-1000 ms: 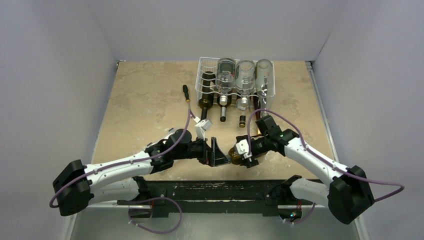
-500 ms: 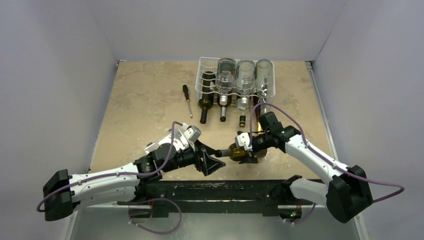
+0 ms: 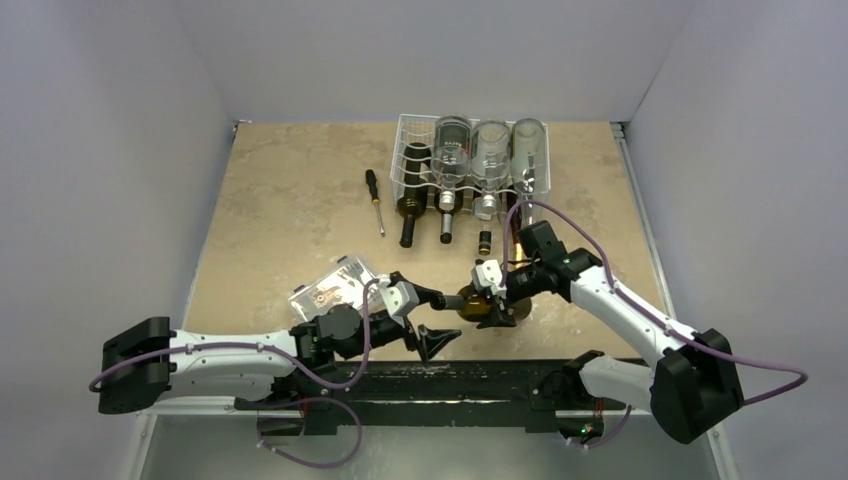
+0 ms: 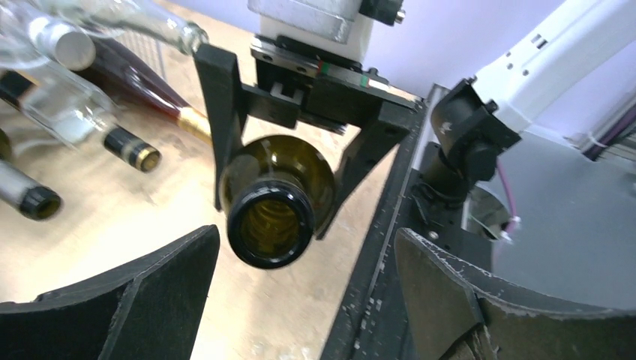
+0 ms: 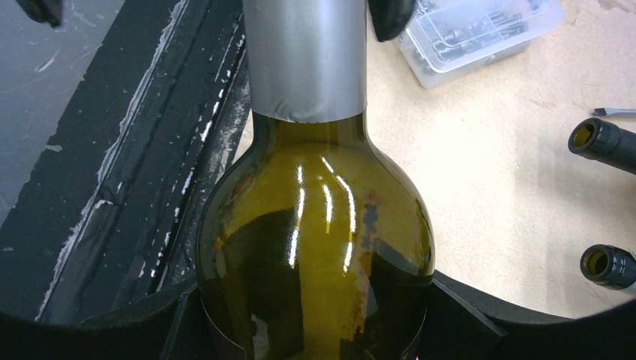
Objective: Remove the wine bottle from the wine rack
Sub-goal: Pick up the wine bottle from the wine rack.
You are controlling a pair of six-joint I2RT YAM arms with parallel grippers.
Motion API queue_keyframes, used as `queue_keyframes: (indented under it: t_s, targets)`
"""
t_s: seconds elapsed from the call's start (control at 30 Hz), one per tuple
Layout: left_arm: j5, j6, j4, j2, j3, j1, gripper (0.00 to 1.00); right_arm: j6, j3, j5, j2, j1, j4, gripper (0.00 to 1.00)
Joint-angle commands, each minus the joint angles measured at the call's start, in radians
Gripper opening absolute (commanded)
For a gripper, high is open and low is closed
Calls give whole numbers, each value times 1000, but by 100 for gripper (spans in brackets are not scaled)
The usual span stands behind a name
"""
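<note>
An olive-green wine bottle (image 3: 474, 303) is held off the white wire wine rack (image 3: 404, 150), near the table's front edge. My right gripper (image 3: 490, 304) is shut on its body. In the right wrist view the fingers clamp the wide shoulder (image 5: 315, 247), and the silver-foiled neck (image 5: 304, 60) points away. My left gripper (image 3: 432, 320) is open. In the left wrist view the bottle's open mouth (image 4: 270, 225) faces me just beyond the left gripper (image 4: 300, 292). The left fingers (image 4: 112, 300) stand wide on either side and do not touch it.
The rack holds dark bottles (image 3: 412, 188) and three clear ones (image 3: 490, 150), with necks pointing toward me. A screwdriver (image 3: 374, 197) lies left of the rack. A clear plastic parts box (image 3: 330, 289) sits by my left arm. The black base rail (image 3: 440, 380) runs along the near edge.
My left arm has swung toward the near edge and turned its gripper by the bottle's neck, uncovering the plastic box. My right gripper has kept hold of the bottle, barely moving.
</note>
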Motion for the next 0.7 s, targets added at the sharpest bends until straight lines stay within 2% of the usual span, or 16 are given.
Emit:
queue_keyframes:
  t_s: [0.0,0.2,0.4,0.67]
  targets:
    - [-88,135,189,34,-17,-14,86,-14,73,-93,-1,-8,-5,0]
    - [-97,194,337,125,-31,-22,84,-44,87,-101,14,-10,-40,0]
    - [-111,190,521,204,-63,-24,81,-53,89,-105,18,-12,-47,0]
    - [-136,150,639,268,-75,-25,75,-58,87,-105,22,-12,-48,0]
